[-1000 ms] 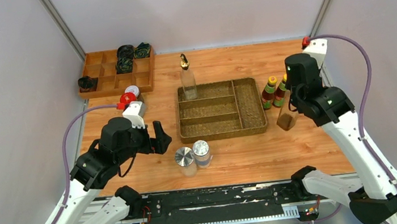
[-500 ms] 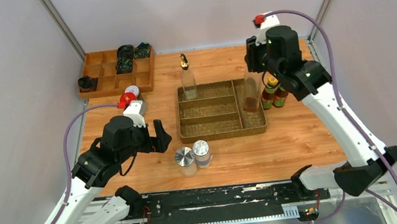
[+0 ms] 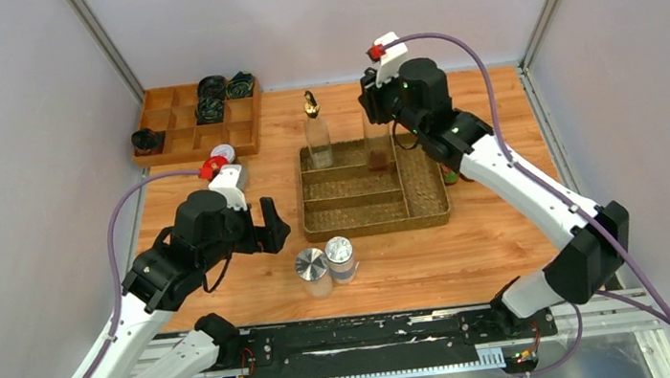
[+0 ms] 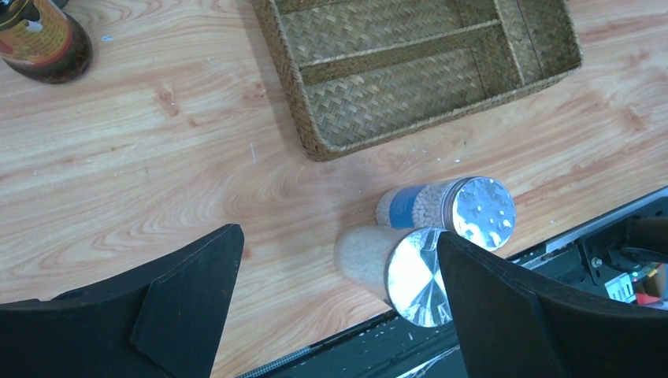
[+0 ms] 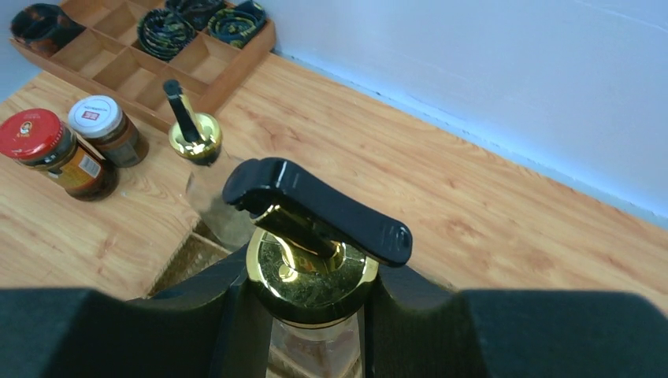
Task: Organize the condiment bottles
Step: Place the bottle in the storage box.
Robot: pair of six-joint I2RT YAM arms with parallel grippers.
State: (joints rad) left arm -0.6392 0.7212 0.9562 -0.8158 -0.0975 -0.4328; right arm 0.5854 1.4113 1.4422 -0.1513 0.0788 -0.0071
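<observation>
The right hand (image 5: 311,311) pinches a clear gold-spouted bottle (image 5: 313,272) just under its gold collar, one finger on each side of the neck. This grip keeps the bottle hanging upright, so the amber liquid low in it does not run toward the spout. The hand holds the bottle over the far row of the woven tray (image 3: 427,221), near the twin bottle (image 3: 317,140) that already stands upright at the left end of that row. The aim looks to be pairing like with like. Whether the held bottle's base touches the tray floor I cannot tell. The left hand (image 4: 339,236) is spread wide and empty, hovering high over the bench (image 4: 157,157). The two silver-lidded shakers (image 4: 417,276) stand close together just ahead of its fingers, near the tray's front corner, so it seems lined up to take one of them next. The red-lidded jar (image 5: 35,135) and white-lidded jar (image 5: 100,116) sit side by side on the bench left of the tray, beside the wooden divided box (image 5: 118,59) of rolled cloth, not yet sorted.
</observation>
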